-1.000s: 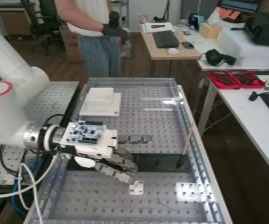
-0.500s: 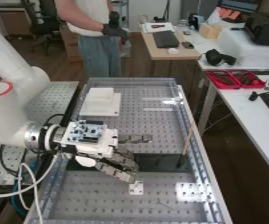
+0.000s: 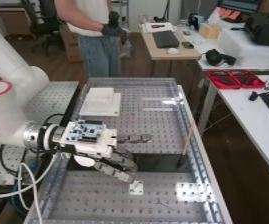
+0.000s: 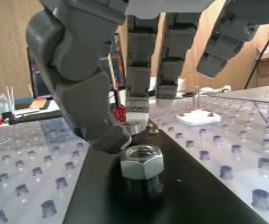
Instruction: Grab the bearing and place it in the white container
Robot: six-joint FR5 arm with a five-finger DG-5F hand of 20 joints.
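In the high view, the hand [image 3: 123,159] is hanging wide over the perforated bench [image 3: 98,200], fingers nearly straight, while the white container [image 3: 101,95] is sitting toward the far end, near a wooden desk [image 3: 156,52]. In the wrist view, the bearing [image 4: 135,127] is apparently resting by the thumb's tip, contact unclear, beyond a steel nut [image 4: 142,165] on the black plate [image 4: 191,192].
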